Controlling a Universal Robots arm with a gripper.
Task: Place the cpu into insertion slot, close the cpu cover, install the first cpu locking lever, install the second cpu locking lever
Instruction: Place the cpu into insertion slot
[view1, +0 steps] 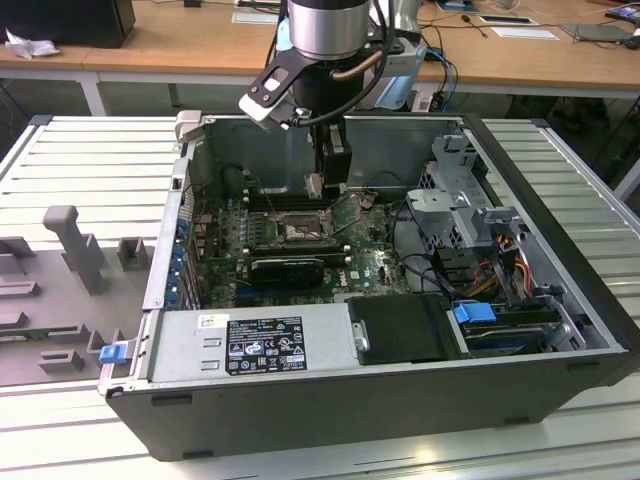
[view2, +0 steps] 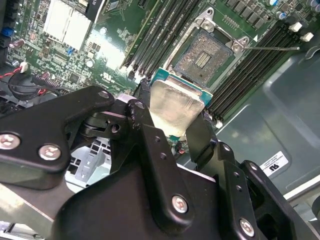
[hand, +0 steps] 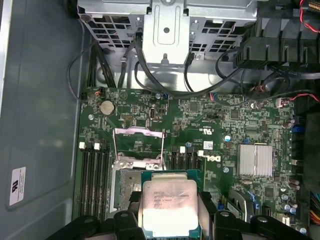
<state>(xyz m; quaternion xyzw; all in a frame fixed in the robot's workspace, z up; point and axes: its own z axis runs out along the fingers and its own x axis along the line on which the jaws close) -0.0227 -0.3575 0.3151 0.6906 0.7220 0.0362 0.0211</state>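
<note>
Your fingers (view2: 200, 134) pinch the cpu (view2: 175, 105) by its edges above the insertion slot (view2: 202, 56); lowered askew, it could damage that slot.

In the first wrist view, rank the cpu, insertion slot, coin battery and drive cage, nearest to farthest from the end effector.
1. cpu, gripped in the end effector.
2. insertion slot, partly behind the cpu.
3. coin battery, on the board beyond the slot.
4. drive cage, past the board's edge.
</note>
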